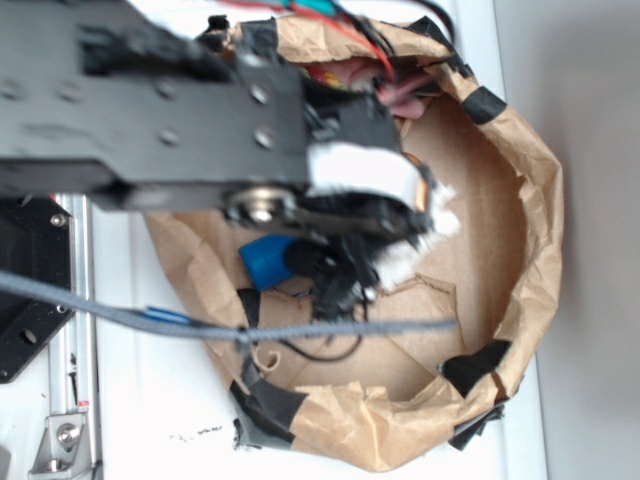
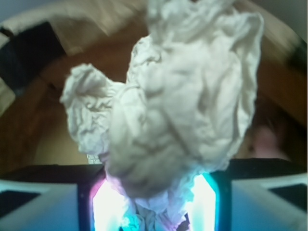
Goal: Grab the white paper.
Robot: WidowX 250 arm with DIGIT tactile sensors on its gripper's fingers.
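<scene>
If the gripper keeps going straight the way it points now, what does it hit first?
The white paper sits directly ahead of the gripper, its lower end already between the jaws, so nothing comes before it. Beyond the wad, the brown bag looks next in line, though depth is unclear in the wrist view.

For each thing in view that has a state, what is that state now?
white paper: crumpled, held between the end effector's fingers.
end effector: shut on the white paper.
brown paper bag: open, rim taped with black tape.
blue bottle: inside the bag, mostly hidden.
</scene>
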